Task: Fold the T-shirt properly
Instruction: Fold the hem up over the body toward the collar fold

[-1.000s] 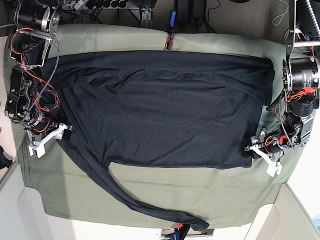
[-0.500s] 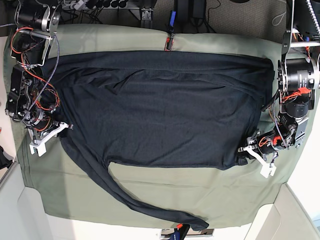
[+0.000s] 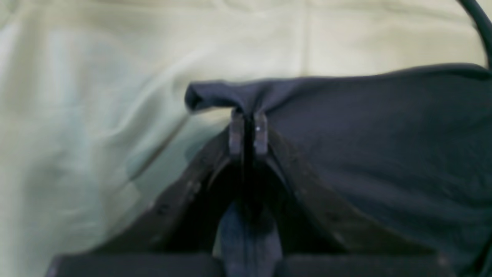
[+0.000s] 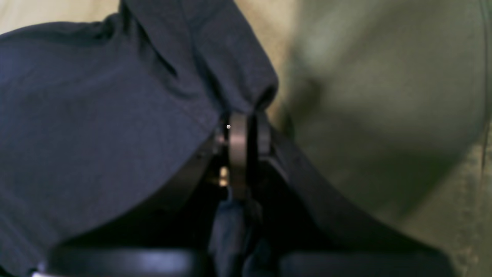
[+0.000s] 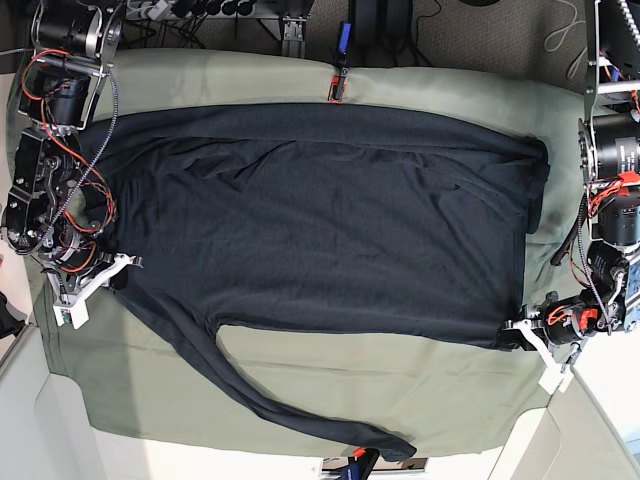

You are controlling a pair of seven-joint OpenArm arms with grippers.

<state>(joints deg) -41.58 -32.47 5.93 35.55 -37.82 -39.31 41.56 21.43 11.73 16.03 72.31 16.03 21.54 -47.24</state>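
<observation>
right gripper (image 4: 246,127) jaws pinch a fold of the t-shirt (image 4: 96,115) over green cloth (image 4: 384,115).

Pale green cloth sheet (image 5: 300,380) covers the tabletop, lightly wrinkled. 1 red-and-black clip (image 5: 336,86) sits at its far edge. Cables (image 5: 200,12) run beyond it.

Robotics lab bench: exposed servo wiring (image 5: 60,190) at frame left, cable clutter (image 5: 200,10) along top edge, sage cloth sheet (image 5: 400,385) covering table.
</observation>
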